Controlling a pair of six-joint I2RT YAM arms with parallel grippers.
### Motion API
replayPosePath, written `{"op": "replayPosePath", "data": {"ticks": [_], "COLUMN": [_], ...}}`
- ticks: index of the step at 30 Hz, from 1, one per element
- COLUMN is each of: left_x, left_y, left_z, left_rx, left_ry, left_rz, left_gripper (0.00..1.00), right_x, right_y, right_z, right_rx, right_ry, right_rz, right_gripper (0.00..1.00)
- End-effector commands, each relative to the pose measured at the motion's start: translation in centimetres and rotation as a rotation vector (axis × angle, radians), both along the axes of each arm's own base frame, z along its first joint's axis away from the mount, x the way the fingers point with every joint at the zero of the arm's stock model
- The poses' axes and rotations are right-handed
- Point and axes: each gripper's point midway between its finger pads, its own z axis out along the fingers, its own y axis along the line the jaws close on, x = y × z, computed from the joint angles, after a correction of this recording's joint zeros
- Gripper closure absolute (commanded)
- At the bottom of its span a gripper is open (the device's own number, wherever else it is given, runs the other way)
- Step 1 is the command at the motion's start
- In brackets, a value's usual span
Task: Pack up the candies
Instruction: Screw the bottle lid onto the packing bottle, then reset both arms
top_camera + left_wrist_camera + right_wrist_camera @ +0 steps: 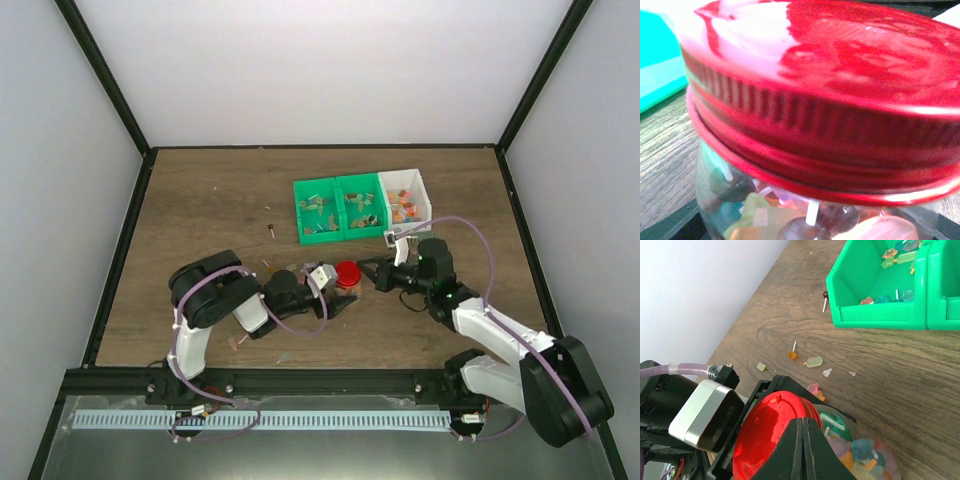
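While white walls (pixel 320 70) enclose it, candies (pixel 814 361) dot the wooden table (pixel 210 200).

I get one high rear view looking down; both wrist cameras sit close on the same round red metal lid (pixel 830 100).

Light: bright, even, from overhead; white walls (pixel 330 70) almost washed out.
Shadows: soft, faint on the tabletop (pixel 220 200), darkest beneath the arms.
Glare: broad white sheen across the red lid (pixel 755 35), left wrist view.
Blur: lid rim and jar (pixel 740 200) soft up close; right tool (pixel 804 422) slightly soft, green bin (pixel 875 315) sharp.
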Motion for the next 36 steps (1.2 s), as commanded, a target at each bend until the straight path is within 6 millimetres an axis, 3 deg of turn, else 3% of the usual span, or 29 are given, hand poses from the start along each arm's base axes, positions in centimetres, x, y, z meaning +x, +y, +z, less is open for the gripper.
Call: {"op": "replayPosePath", "data": {"ticks": [1,13,20,24,36], "left_x": [-0.2,-0.2,-0.6,0.0,2.0], "left_y": [6.5,6.5,6.8,6.6,5.8], "left_z": [-12.3,-12.2,-10.8,-8.7,-6.0], "left_rx": [0.367,0.369,0.321,0.31,0.4], "left_ry": [0.366,0.356,0.323,0.287,0.206], "left_rz": [0.221,0.215,0.215,0.227,0.238], "left_gripper": [0.37,0.38,0.38,0.33,0.06], "right_x": [-8.8,-9.9,-8.0,-7.0,-5.6], "right_y": [1.2,0.8,0.1,0.0,-0.1], "right_z": [-5.6,-5.8,-4.1,-2.5,0.6], "right_rx": [-0.025,-0.009,-0.04,-0.042,-0.059], "right_ry": [0.355,0.373,0.298,0.267,0.247], "right_rz": [0.249,0.238,0.128,0.09,0.041], "right_gripper": [0.99,0.99,0.99,0.94,0.93]}}
